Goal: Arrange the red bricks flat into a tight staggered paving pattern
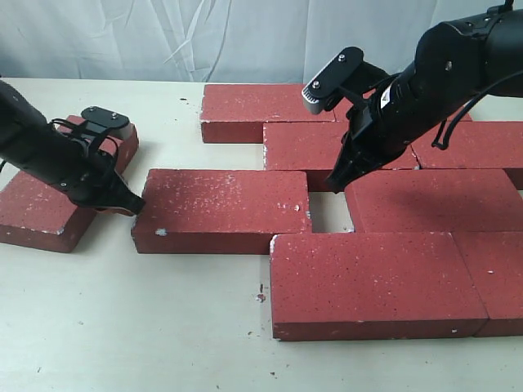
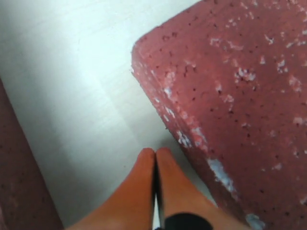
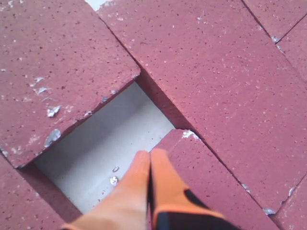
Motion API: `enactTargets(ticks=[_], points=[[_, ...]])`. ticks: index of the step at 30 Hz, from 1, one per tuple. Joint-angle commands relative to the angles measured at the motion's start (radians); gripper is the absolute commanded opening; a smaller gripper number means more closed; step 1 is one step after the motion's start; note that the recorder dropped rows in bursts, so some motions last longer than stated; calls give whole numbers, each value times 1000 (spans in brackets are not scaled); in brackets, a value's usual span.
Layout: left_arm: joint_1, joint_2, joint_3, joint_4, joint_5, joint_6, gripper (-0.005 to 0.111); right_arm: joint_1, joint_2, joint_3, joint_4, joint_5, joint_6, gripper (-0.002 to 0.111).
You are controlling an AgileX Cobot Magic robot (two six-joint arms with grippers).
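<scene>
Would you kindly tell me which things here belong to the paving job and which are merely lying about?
Job: dark red rectangular paving bricks; left pincer; right pincer, both shut.
Lying about: dark crumbs on the pale tabletop; white curtain.

The gripper was shut, its orange fingers pressed together with nothing between them. Its tip stood over the edge of a rectangular gap among the bricks, where bare counter showed. Bricks lay flat on every visible side of the gap. The brick across the gap from the gripper bore whitish chips along its edge. The brick beside the tip had a chipped white corner.
</scene>
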Motion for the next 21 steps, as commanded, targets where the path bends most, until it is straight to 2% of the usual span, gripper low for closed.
enactTargets(ticks=[1, 11, 21], points=[[-21, 3, -6, -16, 9, -5, 0, -5, -10, 3, -3, -12, 1, -1], [-110, 5, -21, -14, -31, -2, 0, -5, -10, 3, -3, -12, 1, -1], [-123, 5, -21, -23, -50, -2, 0, -5, -10, 3, -3, -14, 1, -1]])
